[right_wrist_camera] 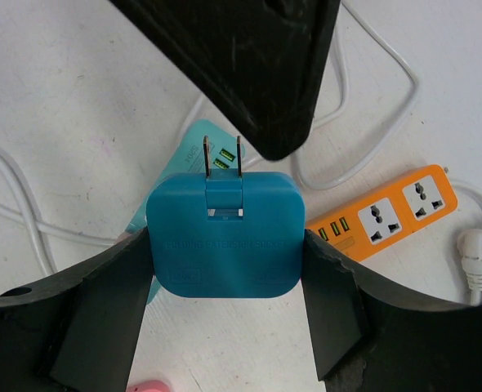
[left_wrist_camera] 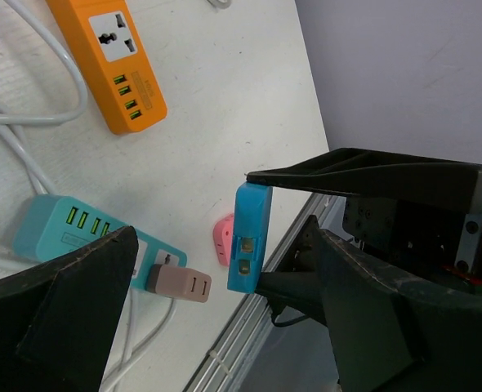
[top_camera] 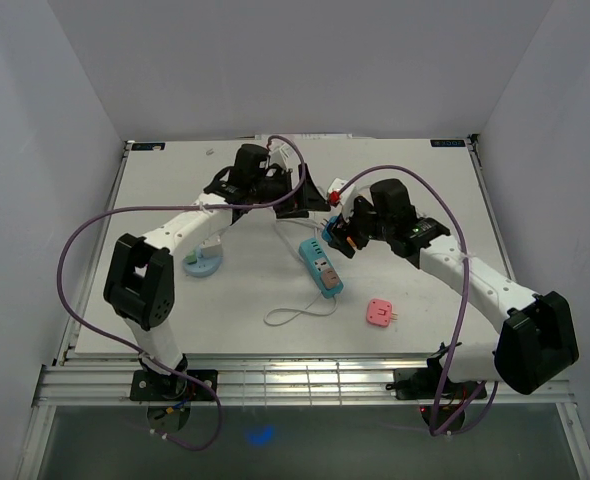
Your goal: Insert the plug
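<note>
The plug [right_wrist_camera: 223,237] is a flat blue square adapter whose two metal prongs point away from the right wrist camera. My right gripper [right_wrist_camera: 225,245] is shut on its two side edges. In the left wrist view the plug [left_wrist_camera: 250,238] shows edge-on, hanging above the table. My left gripper [left_wrist_camera: 220,233] stands open around that spot, touching nothing; one of its fingers [right_wrist_camera: 249,65] hangs just past the prongs. The teal power strip [top_camera: 320,265] lies below both grippers, a beige charger [left_wrist_camera: 180,284] sitting in one of its sockets. From above, the left gripper [top_camera: 310,200] and right gripper [top_camera: 337,232] nearly meet.
An orange power strip [right_wrist_camera: 392,211] with a white cable lies beside the teal one. A pink adapter [top_camera: 380,313] sits near the front right, a white cable loop [top_camera: 300,315] at front centre. A round blue base with a white plug [top_camera: 203,262] is under the left arm. White walls enclose the table.
</note>
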You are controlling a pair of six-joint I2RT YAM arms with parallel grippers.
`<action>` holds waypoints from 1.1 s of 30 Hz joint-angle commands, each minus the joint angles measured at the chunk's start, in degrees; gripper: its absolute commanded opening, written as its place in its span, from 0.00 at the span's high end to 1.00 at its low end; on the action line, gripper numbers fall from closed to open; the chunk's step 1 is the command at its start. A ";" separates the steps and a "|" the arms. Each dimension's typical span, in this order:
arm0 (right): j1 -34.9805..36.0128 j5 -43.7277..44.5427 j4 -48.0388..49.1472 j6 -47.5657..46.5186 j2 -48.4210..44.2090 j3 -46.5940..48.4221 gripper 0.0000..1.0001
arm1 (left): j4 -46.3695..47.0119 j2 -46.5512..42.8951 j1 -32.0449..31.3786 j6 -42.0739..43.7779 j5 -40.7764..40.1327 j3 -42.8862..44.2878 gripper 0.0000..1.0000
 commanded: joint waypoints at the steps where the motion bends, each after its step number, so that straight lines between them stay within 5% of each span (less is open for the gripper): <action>1: 0.68 -0.78 3.87 0.92 -1.78 1.85 0.53 | 1.50 -0.12 -1.19 -0.98 1.57 2.17 0.02; 5: 1.12 -1.04 4.58 1.18 -2.49 1.85 0.54 | 2.11 0.67 -2.07 -1.68 2.71 2.26 0.03; 9: 1.21 -1.04 5.54 1.36 -3.19 1.67 0.54 | 3.26 1.20 -2.51 -2.91 4.91 1.90 0.17; 11: 1.30 -1.13 5.81 1.36 -3.45 1.50 0.54 | 3.26 1.46 -2.51 -3.00 5.79 1.73 0.29; 19: 1.30 -1.57 6.25 1.18 -3.63 1.32 0.55 | 4.93 1.64 -2.51 -4.05 8.51 0.50 0.53; 24: 1.30 -1.66 6.69 1.45 -3.28 1.15 0.56 | 6.59 1.38 -2.51 -4.40 10.35 -0.55 0.82; 33: 1.30 -1.84 7.21 1.18 -3.28 1.15 0.54 | 8.79 1.29 -2.34 -6.25 13.34 -1.70 0.85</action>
